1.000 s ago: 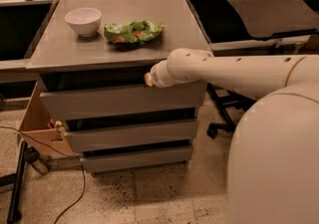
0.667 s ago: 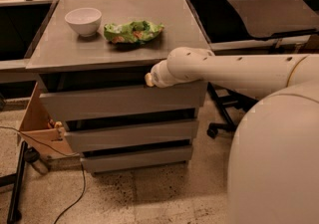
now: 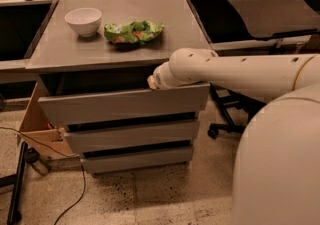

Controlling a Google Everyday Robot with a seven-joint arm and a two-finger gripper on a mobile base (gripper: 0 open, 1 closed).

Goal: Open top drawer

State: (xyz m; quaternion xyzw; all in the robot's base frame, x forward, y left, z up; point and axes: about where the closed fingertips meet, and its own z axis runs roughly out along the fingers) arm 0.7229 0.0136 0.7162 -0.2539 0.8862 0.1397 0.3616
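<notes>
Sitting at upper edge of top drawer [image 3: 122,105] was gripper [image 3: 152,82], its state untellable; front seemed rigid, handleless; edge offered sole hold.

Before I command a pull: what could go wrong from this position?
1. The gripper sits at the top edge of the top drawer, off-centre on a handleless front; it may slip off, or the drawer may skew and bind.
2. The arm runs just under the tabletop edge; any lift could bump it and jolt the white bowl and the green bag above.
</notes>
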